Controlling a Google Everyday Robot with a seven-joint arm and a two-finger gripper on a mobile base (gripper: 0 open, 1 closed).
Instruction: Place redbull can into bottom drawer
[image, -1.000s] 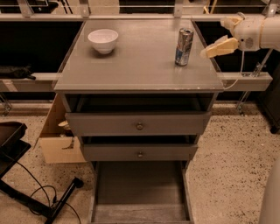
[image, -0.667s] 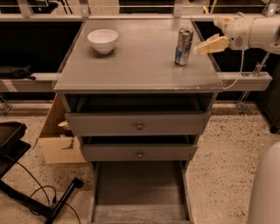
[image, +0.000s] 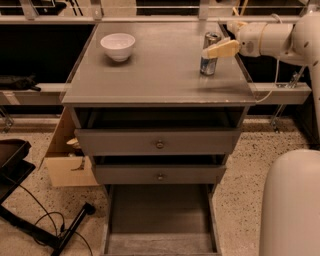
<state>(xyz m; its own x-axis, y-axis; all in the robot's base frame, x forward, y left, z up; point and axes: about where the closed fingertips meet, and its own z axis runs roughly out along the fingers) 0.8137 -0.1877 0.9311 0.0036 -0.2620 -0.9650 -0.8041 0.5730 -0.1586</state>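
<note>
Camera view shows us a grey bench (image: 150, 75) with three drawers below its top. On the far right part of the top we see the redbull can (image: 209, 64) standing upright, well apart from the white bowl (image: 118, 46) at the far left. The hand (image: 218, 38) reaches in from the right on its white arm (image: 270, 39) and sits at the can's upper half. It is spread wide: one cream finger (image: 220, 49) crosses in front of the can, and the other shows on the far side, beyond the can's top. We cannot tell whether either finger touches the metal. Under the top, the top drawer (image: 159, 141) and the middle drawer (image: 159, 175) each carry a small round knob and stand slightly pulled out. The bottom drawer (image: 160, 215) is drawn out furthest towards us, its long flat floor bare between thin side walls. To the left of the drawers, a cardboard box (image: 67, 165) rests on the speckled floor (image: 240, 200).
</note>
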